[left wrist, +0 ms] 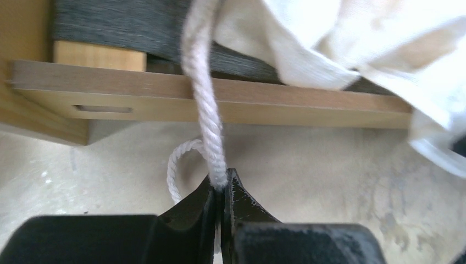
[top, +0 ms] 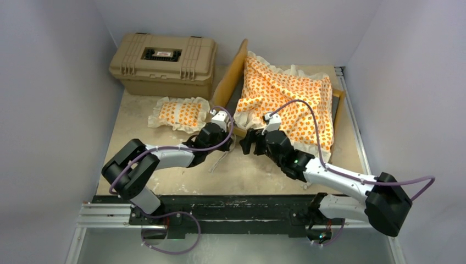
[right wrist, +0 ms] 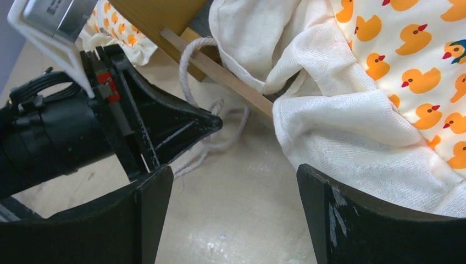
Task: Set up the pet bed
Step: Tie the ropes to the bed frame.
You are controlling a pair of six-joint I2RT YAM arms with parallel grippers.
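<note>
The pet bed's light-wood frame [top: 233,70] lies at the back right. Its orange-patterned mattress cushion [top: 291,104] is draped loosely over it, with the white ruffle [left wrist: 329,44] hanging past the side rail [left wrist: 275,99]. The small matching pillow [top: 178,114] lies on the table to the left of the frame. My left gripper [left wrist: 222,179] is shut on a white cord [left wrist: 206,99] that comes down from the cushion over the rail. My right gripper [right wrist: 236,214] stands open well above the table beside the ruffle, with nothing between its fingers and the left gripper [right wrist: 165,126] close on its left.
A tan plastic hard case [top: 163,63] stands at the back left, close to the frame's headboard. Loose cord [top: 221,158] trails on the table between the two arms. White walls close in both sides.
</note>
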